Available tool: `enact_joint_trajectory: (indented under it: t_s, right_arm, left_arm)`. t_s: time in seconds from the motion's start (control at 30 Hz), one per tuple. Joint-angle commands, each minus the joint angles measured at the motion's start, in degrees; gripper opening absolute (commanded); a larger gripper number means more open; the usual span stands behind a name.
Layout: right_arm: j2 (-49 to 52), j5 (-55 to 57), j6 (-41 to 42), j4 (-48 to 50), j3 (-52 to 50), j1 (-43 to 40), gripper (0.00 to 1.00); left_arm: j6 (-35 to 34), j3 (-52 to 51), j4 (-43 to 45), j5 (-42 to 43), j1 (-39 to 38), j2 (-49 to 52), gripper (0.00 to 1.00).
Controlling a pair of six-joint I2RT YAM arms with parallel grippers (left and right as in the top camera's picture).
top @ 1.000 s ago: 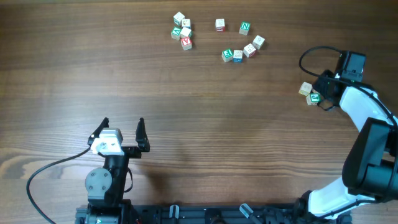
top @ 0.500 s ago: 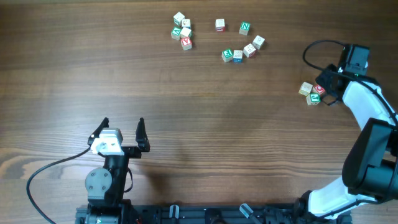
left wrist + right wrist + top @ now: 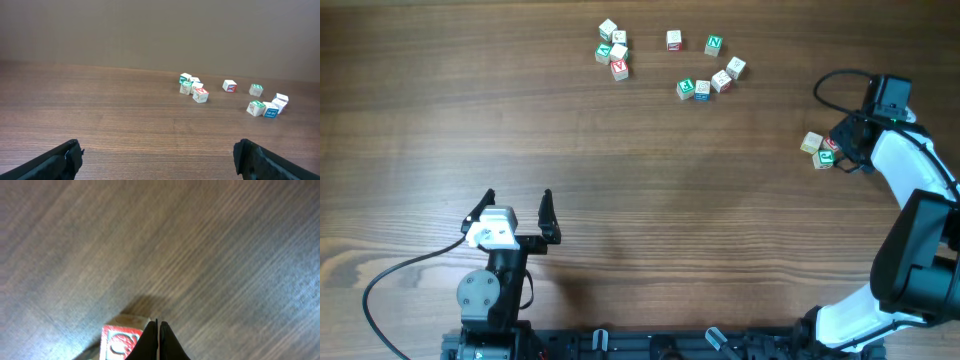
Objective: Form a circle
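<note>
Small wooden letter blocks lie at the far side of the table: a tight cluster (image 3: 612, 47) on the left, and to its right a loose arc of single blocks (image 3: 714, 44) running down to a green one (image 3: 685, 88). The same blocks (image 3: 192, 87) show far off in the left wrist view. Two or three more blocks (image 3: 812, 143) sit apart at the right. My right gripper (image 3: 841, 149) is shut and empty, its tips (image 3: 157, 332) resting against the side of a red-faced block (image 3: 119, 341). My left gripper (image 3: 517, 206) stands open and empty near the front edge.
Wide bare wood lies between the left gripper (image 3: 160, 157) and the far blocks. The right arm's white body (image 3: 910, 185) and its black cable (image 3: 840, 80) fill the right edge. A black rail (image 3: 650, 345) runs along the front of the table.
My right gripper has shifted a little to the right and away, staying shut beside the right-hand blocks, and a red block face now shows there. The left arm has not moved.
</note>
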Motion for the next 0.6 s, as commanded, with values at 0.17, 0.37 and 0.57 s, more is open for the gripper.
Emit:
enact_joint_trajectory:
  t_s: [0.17,0.37,0.57]
  right_arm:
    - [3.3,0.1,-0.5,1.3,1.0,-0.2,0.04]
    - [3.3,0.1,-0.5,1.8,1.0,-0.2,0.04]
    - [3.3,-0.4,-0.8,1.4,1.0,-0.2,0.04]
  left_arm:
    - [-0.4,-0.4,0.0,0.9,-0.3,-0.5,1.00]
    - [-0.4,-0.4,0.0,0.9,-0.3,-0.5,1.00]
    - [-0.4,-0.4,0.0,0.9,-0.3,-0.5,1.00]
